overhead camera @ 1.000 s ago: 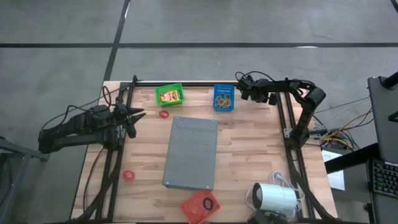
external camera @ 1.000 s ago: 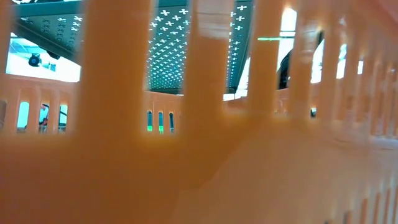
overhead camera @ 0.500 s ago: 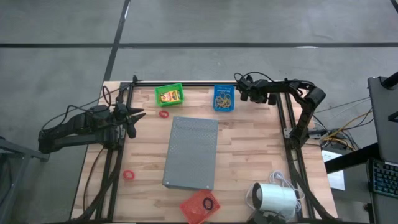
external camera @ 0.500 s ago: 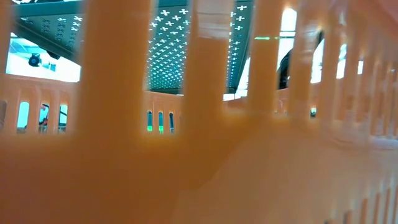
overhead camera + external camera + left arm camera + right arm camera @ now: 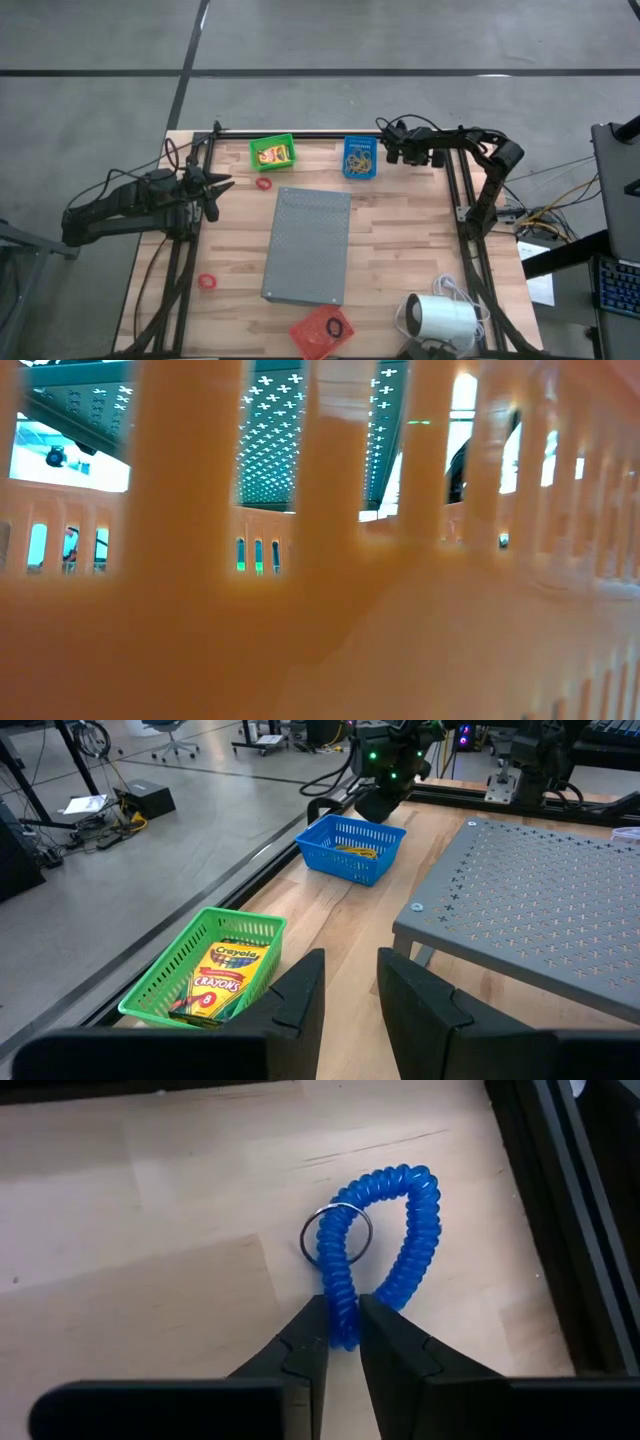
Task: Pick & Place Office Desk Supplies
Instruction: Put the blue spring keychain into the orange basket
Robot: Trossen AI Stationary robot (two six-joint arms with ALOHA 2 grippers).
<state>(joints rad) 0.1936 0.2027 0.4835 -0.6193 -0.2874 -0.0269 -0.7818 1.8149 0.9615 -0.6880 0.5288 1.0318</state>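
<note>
Grey slab (image 5: 308, 246) occupies the table (image 5: 400, 240) centre. Right gripper (image 5: 341, 1342) works at the far edge beside the blue basket (image 5: 360, 158) — fingers nearly closed, pinching the blue coil ring (image 5: 385, 1240) lying on the wood. Step: grasping. Next — lift clear, carry to a basket. Left gripper (image 5: 348, 982) waits, slightly parted, empty.

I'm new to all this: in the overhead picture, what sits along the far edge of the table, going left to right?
Left claw → green basket → blue basket → right claw.
</note>
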